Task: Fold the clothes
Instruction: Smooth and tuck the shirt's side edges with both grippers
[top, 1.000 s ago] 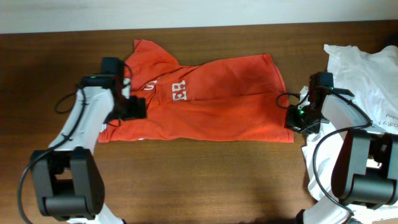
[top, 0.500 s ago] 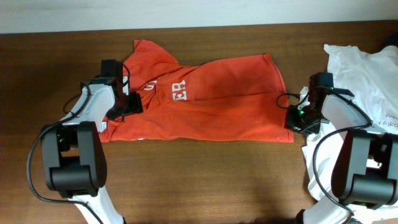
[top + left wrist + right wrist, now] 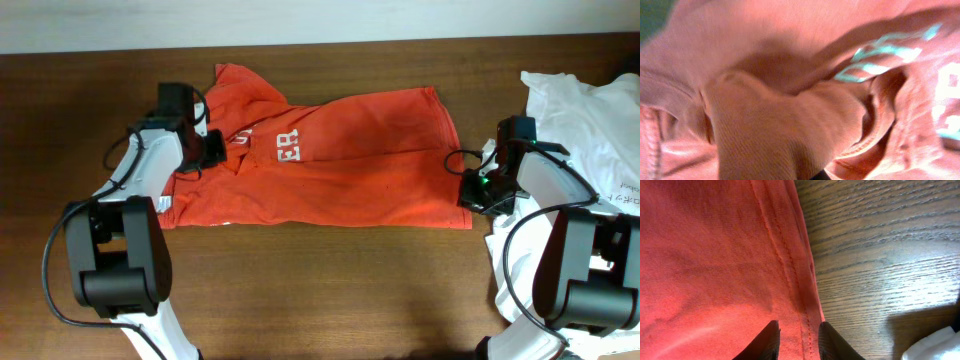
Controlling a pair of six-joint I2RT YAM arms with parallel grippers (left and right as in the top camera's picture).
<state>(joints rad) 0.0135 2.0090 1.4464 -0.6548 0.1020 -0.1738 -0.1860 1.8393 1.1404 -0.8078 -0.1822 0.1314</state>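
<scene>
T-shirt (image 3: 715,255) hem at part-open right tool (image 3: 799,334).

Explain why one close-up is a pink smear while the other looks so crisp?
Left wrist view: the orange-red T-shirt fills the frame, seemingly too close to focus, so its folds look soft and blurred. Right wrist view: sharp, with the hem stitching and the table grain clear, and a shadow at lower right. Overhead view: evenly lit, no glare.
</scene>
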